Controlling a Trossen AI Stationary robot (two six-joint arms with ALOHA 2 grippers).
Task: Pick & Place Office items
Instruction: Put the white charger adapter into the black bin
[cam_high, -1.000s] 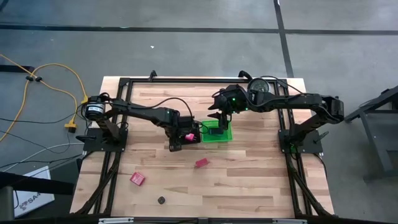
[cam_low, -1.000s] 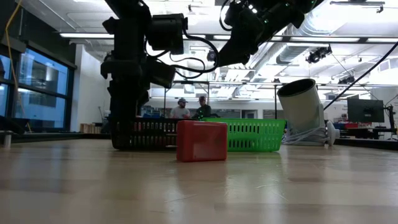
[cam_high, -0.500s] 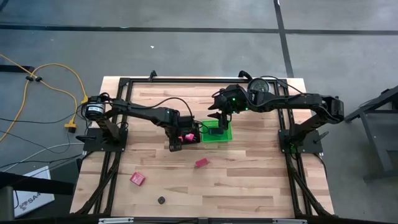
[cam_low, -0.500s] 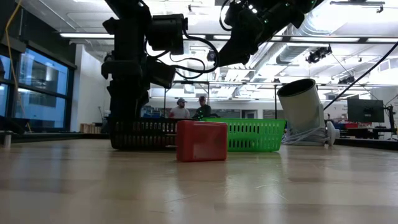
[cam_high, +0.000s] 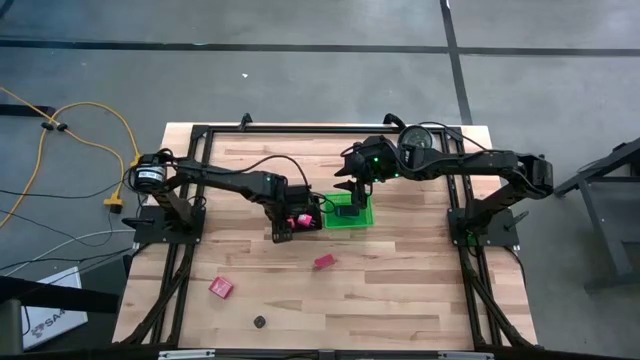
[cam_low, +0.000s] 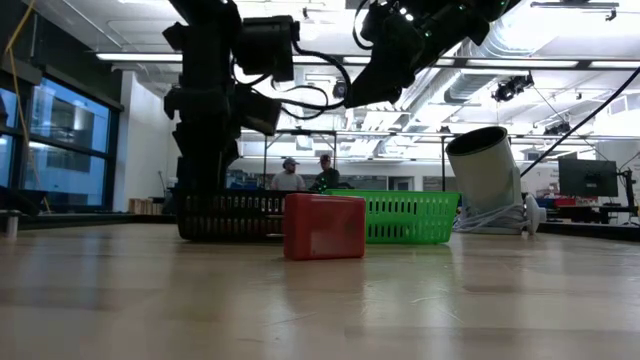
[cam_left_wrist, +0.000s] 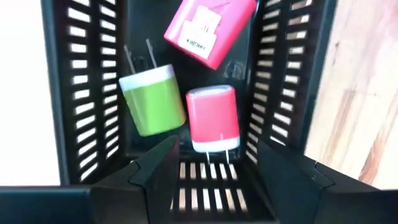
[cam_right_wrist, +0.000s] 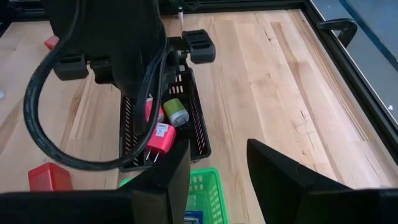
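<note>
**Wooden worktop, sorting under way**

Hovering over black mesh tray (cam_high: 298, 219): left gripper (cam_left_wrist: 214, 163), half open, holding nothing. Lying inside: pink charger (cam_left_wrist: 212, 117), green charger (cam_left_wrist: 152, 99), pink block (cam_left_wrist: 208, 28). Waiting above green bin (cam_high: 352, 211): right gripper (cam_right_wrist: 217, 162), also parted, empty. Resting nearer: red block (cam_high: 221, 287), pink piece (cam_high: 323, 262), black bit (cam_high: 259, 322). Probably light, rigid, smooth; best pinching flat sides.

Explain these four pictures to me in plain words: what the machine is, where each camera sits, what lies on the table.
Two dark robot arms work at a wooden table. One camera looks down from above, one sits level with the tabletop, one rides each wrist. The left gripper, open and empty, hangs over a black mesh tray holding a green charger, a red charger and a pink block. The right gripper, also open, hovers above the green bin. Two red blocks and a small dark bit lie loose.
</note>
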